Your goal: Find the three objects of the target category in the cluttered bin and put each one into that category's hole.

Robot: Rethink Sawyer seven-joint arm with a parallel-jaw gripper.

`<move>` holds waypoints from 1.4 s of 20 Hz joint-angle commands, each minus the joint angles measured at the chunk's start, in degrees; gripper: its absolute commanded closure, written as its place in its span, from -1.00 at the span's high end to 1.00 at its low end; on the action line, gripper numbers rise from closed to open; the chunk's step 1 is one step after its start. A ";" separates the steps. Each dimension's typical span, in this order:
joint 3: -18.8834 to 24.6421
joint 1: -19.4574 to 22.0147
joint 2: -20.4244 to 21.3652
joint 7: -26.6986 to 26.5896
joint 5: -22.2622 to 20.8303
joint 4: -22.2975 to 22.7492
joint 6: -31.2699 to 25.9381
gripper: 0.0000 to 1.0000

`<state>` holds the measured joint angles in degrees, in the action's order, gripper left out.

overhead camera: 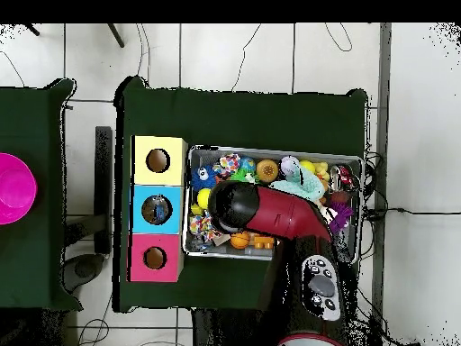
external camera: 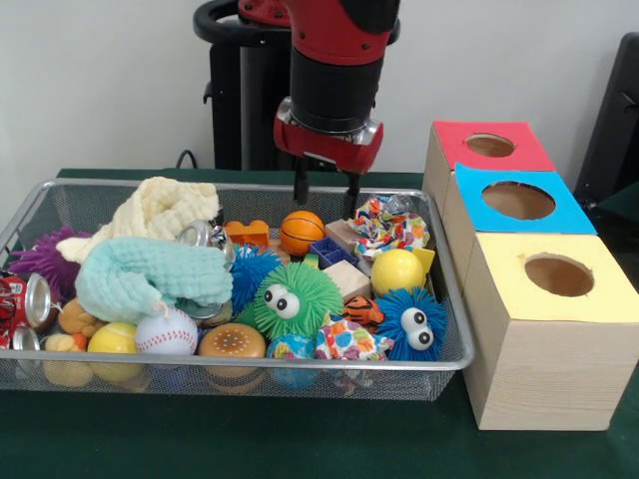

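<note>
Cluttered bin (external camera: 100,195): tool (external camera: 324,200) spread, empty.
Orange ball (external camera: 302,232) at its 7 o'clock: light, probably firm; grip across middle.

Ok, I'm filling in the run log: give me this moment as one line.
gripper: open, empty | position: above small orange basketball in silver wire-mesh bin | red-topped wooden box's round hole: nothing seen inside

I note the dark green cloth-covered table (external camera: 300,439) carrying the silver wire-mesh bin (external camera: 451,339) beside three pale wooden boxes (external camera: 539,374).
</note>
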<state>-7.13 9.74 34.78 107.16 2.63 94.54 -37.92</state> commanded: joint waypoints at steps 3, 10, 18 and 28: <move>5.64 -0.24 -0.62 9.44 4.92 6.03 -1.87 1.00; 5.69 -0.65 -0.46 9.54 6.65 7.23 -1.11 1.00; 7.51 1.17 -1.72 7.45 8.38 9.67 1.21 1.00; 11.98 4.30 -6.21 6.80 8.59 13.59 12.75 1.00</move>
<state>-2.25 11.51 33.23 107.16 9.23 102.50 -34.66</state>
